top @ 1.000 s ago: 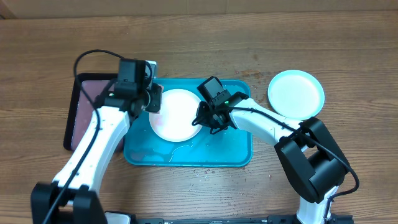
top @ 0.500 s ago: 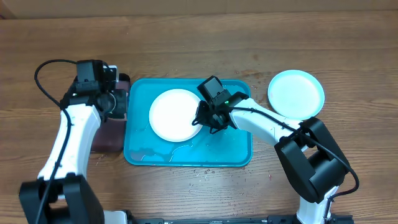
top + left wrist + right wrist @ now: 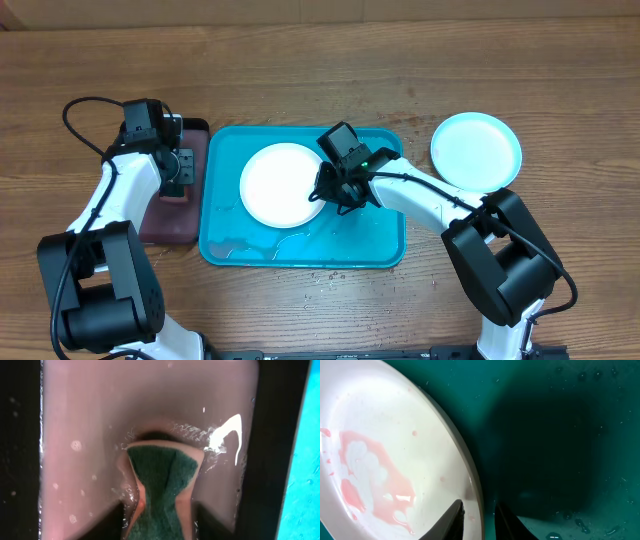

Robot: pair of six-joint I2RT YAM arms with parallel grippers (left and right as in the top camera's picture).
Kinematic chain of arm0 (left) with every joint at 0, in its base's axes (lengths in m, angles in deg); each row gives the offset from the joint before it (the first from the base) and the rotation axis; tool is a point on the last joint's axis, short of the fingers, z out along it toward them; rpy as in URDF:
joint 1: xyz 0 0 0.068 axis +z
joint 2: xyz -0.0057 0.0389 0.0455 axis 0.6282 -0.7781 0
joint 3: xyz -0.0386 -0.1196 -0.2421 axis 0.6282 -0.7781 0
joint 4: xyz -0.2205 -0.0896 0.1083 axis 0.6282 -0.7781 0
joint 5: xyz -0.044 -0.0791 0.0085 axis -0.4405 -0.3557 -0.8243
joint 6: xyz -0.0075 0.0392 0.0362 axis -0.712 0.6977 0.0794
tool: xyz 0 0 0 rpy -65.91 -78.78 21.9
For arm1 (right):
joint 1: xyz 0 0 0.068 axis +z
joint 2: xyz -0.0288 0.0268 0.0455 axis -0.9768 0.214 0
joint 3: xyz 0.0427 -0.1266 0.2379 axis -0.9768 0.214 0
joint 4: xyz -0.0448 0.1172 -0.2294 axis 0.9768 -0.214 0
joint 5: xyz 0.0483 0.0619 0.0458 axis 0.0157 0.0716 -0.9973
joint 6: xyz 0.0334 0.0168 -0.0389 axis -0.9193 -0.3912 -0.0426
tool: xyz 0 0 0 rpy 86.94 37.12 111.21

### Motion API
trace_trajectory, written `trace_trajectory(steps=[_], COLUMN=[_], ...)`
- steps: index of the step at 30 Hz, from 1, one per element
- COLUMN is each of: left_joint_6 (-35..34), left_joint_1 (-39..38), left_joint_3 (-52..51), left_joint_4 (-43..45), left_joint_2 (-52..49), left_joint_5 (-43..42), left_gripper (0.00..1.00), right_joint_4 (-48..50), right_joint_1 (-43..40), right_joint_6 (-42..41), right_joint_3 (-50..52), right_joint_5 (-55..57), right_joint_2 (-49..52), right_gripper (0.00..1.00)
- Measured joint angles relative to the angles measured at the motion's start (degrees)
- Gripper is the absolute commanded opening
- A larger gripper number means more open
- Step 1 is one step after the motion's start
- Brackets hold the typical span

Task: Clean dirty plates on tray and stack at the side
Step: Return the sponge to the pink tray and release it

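The white plate (image 3: 280, 185) lies on the turquoise tray (image 3: 370, 235), a wet red smear (image 3: 370, 475) on its face. My right gripper (image 3: 335, 187) is part open over the plate's right rim (image 3: 470, 475), one finger on the plate's face and one outside the rim (image 3: 479, 507). A light blue plate (image 3: 476, 150) rests on the table at the right, off the tray. My left gripper (image 3: 177, 172) hangs over the pinkish tray (image 3: 160, 215), and a green sponge (image 3: 162, 472) sits between its opening fingers (image 3: 160, 505), lying on the wet tray floor.
The black-rimmed pinkish tray (image 3: 80, 420) stands against the turquoise tray's left side (image 3: 305, 485). Water drops lie on the turquoise floor (image 3: 560, 435) and on the wooden table (image 3: 330, 280) in front of it.
My left arm has swung left from the white plate to the pinkish tray, carrying the sponge down onto it. The right arm and the white plate have not visibly moved.
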Motion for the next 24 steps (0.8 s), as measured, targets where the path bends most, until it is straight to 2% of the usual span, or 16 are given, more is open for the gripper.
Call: trace_trajectory(steps=[2,3,13,17,18,21,22,24], left_joint_6=[0.02,-0.13,-0.17,-0.04,0.02,-0.11,-0.11,0.11], left_joint_1=[-0.02,-0.02,0.00,-0.02,0.00,0.00,0.00,0.00], left_joint_3=[0.00,0.00,-0.09,-0.13,-0.13,0.00,0.00,0.00], left_joint_4=[-1.20,-1.64,-5.07,-4.87,-4.83,-4.48,-4.46,-4.44], left_joint_2=[0.00,0.00,-0.28,-2.95,-3.98,-4.90,-5.01,-5.14], left_joint_5=[-0.11,-0.26,-0.46,-0.26,-0.17,0.35,0.46,0.85], left_gripper=[0.73,0.73,0.67,0.57,0.49,0.10,0.04,0.04], right_joint_4=[0.00,0.00,-0.02,0.00,0.00,-0.02,-0.02,0.00], right_joint_1=[0.02,0.02,0.00,0.00,0.00,0.02,0.00,0.02], right_joint_6=[-0.02,-0.02,0.00,0.00,0.00,0.00,-0.02,-0.02], right_joint_3=[0.00,0.00,0.00,0.00,0.00,0.00,0.00,0.00], right_joint_5=[-0.02,-0.02,0.00,0.02,0.00,0.00,0.02,0.00], right_joint_2=[0.00,0.00,0.00,0.00,0.00,0.00,0.00,0.00], right_gripper=[0.23,0.23,0.23,0.23,0.23,0.23,0.23,0.23])
